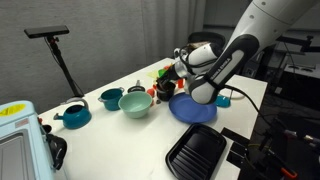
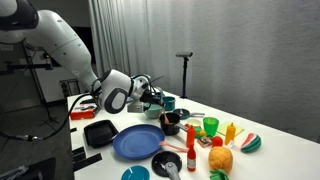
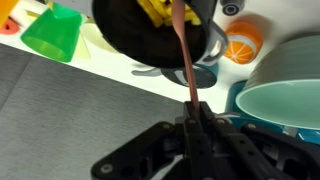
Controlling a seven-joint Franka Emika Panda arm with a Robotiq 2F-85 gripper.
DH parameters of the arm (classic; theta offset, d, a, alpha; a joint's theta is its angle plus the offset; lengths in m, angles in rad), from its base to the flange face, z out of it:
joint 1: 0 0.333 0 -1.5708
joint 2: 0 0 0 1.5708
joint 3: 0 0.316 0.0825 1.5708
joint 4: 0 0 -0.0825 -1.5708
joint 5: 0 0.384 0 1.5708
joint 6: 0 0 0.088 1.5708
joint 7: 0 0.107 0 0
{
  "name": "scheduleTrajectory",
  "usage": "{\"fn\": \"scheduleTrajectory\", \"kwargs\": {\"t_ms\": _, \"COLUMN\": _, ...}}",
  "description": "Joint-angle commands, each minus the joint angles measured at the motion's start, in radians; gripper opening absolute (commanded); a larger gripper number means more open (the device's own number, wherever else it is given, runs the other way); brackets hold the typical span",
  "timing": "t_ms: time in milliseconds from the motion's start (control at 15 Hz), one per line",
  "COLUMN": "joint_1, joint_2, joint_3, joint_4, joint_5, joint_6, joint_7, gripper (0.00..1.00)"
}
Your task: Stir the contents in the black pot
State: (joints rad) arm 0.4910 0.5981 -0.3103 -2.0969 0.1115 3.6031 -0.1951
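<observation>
In the wrist view the black pot [image 3: 150, 30] is at the top, with yellow pieces [image 3: 155, 8] inside it. My gripper [image 3: 192, 112] is shut on a thin reddish-brown stirring stick [image 3: 184, 60], which reaches up into the pot. In an exterior view the gripper [image 2: 152, 96] hangs over the far part of the table, with the black pot [image 2: 172, 120] just below it. In an exterior view the gripper [image 1: 181, 68] hides little of the pot.
A blue plate [image 2: 137, 142] and a ridged black grill pan [image 2: 100, 132] lie near the robot. A teal bowl [image 3: 285, 100], a green cup [image 3: 55, 35] and an orange slice [image 3: 241, 45] surround the pot. Teal pots [image 1: 110, 98] and a toaster [image 1: 20, 140] stand further off. Toy food [image 2: 220, 158] lies at the table's end.
</observation>
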Motion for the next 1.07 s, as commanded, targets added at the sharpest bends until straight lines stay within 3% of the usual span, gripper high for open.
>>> {"fn": "scheduleTrajectory", "kwargs": {"t_ms": 0, "joint_1": -0.053, "joint_2": 0.053, "joint_3": 0.093, "joint_4": 0.109, "joint_5": -0.089, "joint_6": -0.067, "joint_7": -0.061, "gripper": 0.02}}
{"fn": "scheduleTrajectory", "kwargs": {"t_ms": 133, "joint_1": -0.012, "joint_2": 0.08, "joint_3": 0.05, "joint_4": 0.141, "joint_5": -0.106, "joint_6": -0.066, "joint_7": -0.075, "gripper": 0.02}}
{"fn": "scheduleTrajectory", "kwargs": {"t_ms": 667, "joint_1": 0.134, "joint_2": 0.169, "joint_3": -0.22, "joint_4": 0.185, "joint_5": 0.17, "joint_6": -0.033, "joint_7": -0.094, "gripper": 0.02}}
{"fn": "scheduleTrajectory", "kwargs": {"t_ms": 800, "joint_1": 0.148, "joint_2": 0.169, "joint_3": -0.224, "joint_4": 0.142, "joint_5": 0.181, "joint_6": -0.038, "joint_7": -0.085, "gripper": 0.02}}
{"fn": "scheduleTrajectory", "kwargs": {"t_ms": 1000, "joint_1": 0.156, "joint_2": 0.154, "joint_3": -0.177, "joint_4": 0.083, "joint_5": 0.154, "joint_6": -0.034, "joint_7": -0.074, "gripper": 0.02}}
